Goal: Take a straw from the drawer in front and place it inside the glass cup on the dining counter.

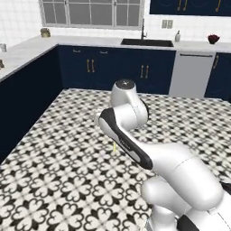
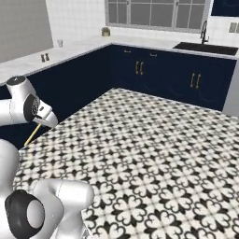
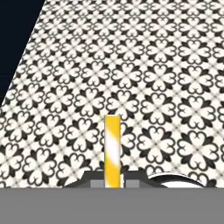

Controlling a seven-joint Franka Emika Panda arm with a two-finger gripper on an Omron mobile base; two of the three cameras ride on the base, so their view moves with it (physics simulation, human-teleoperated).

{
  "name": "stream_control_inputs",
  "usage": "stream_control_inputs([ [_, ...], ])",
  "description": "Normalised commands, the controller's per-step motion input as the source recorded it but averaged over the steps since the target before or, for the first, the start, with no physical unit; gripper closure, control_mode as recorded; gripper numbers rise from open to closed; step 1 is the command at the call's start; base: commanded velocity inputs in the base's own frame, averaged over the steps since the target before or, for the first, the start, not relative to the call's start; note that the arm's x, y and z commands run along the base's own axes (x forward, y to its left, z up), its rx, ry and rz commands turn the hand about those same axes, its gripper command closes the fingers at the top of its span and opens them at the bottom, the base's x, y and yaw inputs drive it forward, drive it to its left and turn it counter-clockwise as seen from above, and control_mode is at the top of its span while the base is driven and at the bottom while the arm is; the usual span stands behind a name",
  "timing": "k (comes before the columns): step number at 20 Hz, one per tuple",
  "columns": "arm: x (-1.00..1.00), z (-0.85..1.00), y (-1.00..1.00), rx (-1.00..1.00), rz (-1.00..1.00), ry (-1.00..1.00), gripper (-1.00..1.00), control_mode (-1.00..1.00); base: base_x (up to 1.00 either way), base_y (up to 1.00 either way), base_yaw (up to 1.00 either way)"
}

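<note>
Hand view: the straw [image 3: 112, 151] is seen standing up between the two dark finger tips of the gripper [image 3: 112, 181], which is clenched on its lower end; the patterned floor [image 3: 166, 65] lies beyond it and a navy cabinet face [image 3: 15, 39] fills the upper left corner. The carrying step is judged to be in hand, so the grip should be kept firm and the straw upright, with no sudden swings, since so thin a stick could easily slip or tilt.

Left base view: the straw [image 1: 114, 149] is glimpsed as a short yellow sliver below the arm's forearm, well above the floor. A marble worktop [image 1: 27, 49] runs along the left wall and the back, with a sink [image 1: 146, 43] and a dishwasher [image 1: 193, 74] behind. A small pale cup-like thing [image 1: 2, 47] at the far left edge is too small to be identified.

Right base view: the straw [image 2: 32, 134] is seen slanting down from the hand at the left. A pale tumbler-like thing [image 2: 59, 43] stands on the left counter. Open floor lies between; the navy base of that counter is what must be cleared on approach.
</note>
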Motion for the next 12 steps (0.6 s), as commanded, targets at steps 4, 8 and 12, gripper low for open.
stream_control_inputs([
  [4, 0.0, 0.0, 0.0, 0.0, 0.0, 0.0, 1.0, 1.0, -0.01, 1.0, -0.19],
  [8, 0.0, 0.0, 0.0, 0.0, 0.0, 0.0, 1.0, 1.0, -0.08, 1.0, -0.16],
  [12, 0.0, 0.0, 0.0, 0.0, 0.0, 0.0, 1.0, 1.0, -0.06, 1.0, -0.15],
])
